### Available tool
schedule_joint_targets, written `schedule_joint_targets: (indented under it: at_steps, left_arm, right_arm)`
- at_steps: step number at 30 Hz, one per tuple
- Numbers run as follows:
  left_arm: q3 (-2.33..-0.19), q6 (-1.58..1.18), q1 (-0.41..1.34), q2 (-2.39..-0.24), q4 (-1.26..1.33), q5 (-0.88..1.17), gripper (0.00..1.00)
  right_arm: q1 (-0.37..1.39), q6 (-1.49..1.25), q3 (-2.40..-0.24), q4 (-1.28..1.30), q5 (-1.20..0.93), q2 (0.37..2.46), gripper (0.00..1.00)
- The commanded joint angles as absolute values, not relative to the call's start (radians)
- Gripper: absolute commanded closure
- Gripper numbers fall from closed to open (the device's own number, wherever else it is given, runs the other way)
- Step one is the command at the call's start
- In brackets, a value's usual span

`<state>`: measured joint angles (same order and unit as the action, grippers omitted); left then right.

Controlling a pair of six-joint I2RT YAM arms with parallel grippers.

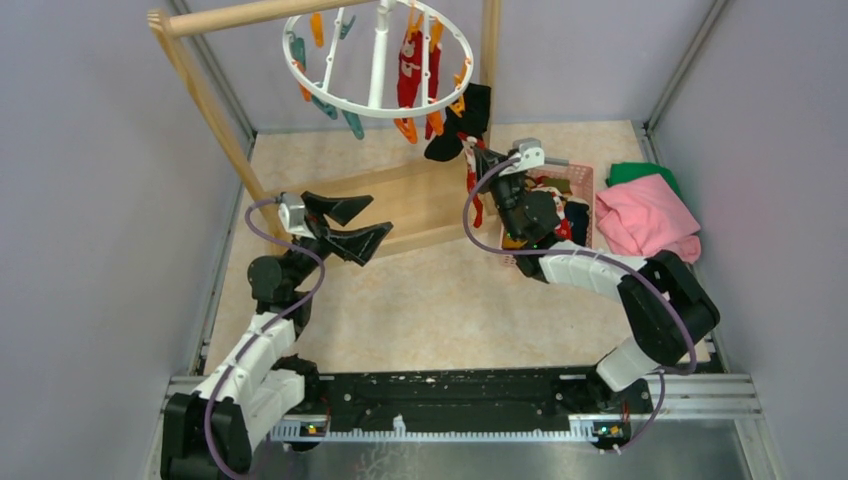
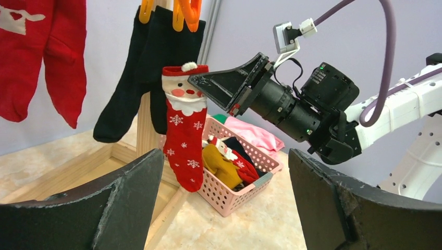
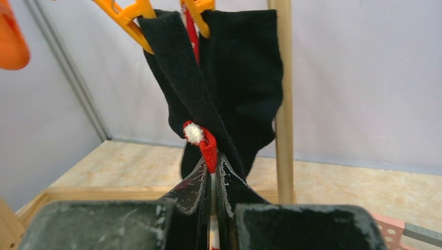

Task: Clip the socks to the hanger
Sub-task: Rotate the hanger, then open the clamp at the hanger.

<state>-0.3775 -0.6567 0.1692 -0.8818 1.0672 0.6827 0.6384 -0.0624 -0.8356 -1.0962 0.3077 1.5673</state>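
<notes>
In the right wrist view, the fingers (image 3: pixel 190 190) hide most of the Santa sock (image 3: pixel 207 146). The right gripper (image 3: pixel 211 179), closed tight, pinches its cuff just beside the black socks (image 3: pixel 229 67). The left gripper (image 1: pixel 380 218) is wide open and empty.

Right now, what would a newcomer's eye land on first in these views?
The right gripper, shut on a red Santa sock and holding it up near the black socks clipped on the round white hanger. Then the left gripper, wide open near the wooden rack, and the pink basket holding more socks.
</notes>
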Motion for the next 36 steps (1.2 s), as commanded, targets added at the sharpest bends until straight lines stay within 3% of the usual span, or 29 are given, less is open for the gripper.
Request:
schedule_joint_targets:
  at_steps: [1, 7, 15, 21, 28, 36]
  left_arm:
    - [-0.431, -0.696, 0.174, -0.906, 1.175, 0.724, 0.05]
    - [-0.472, -0.717, 0.224, -0.928, 1.159, 0.716, 0.06]
    - [-0.666, -0.652, 0.375, -0.929, 0.796, 0.585, 0.05]
    - [-0.781, -0.686, 0.440, -0.962, 0.675, 0.466, 0.05]
    - [-0.917, -0.809, 0.449, -1.108, 0.597, 0.436, 0.04]
    - [-1.030, -0.691, 0.449, -1.166, 0.473, 0.342, 0.02]
  right_arm:
    - [0.631, -0.093, -0.802, -1.124, 0.190, 1.485, 1.00]
    - [0.629, -0.093, -0.755, -1.119, 0.143, 1.451, 1.00]
    - [0.608, -0.123, -0.731, -1.122, 0.118, 1.437, 1.00]
    - [0.597, -0.150, -0.725, -1.138, 0.099, 1.444, 1.00]
    - [0.591, -0.183, -0.728, -1.150, 0.080, 1.465, 1.00]
    - [0.571, -0.219, -0.741, -1.137, 0.066, 1.478, 1.00]
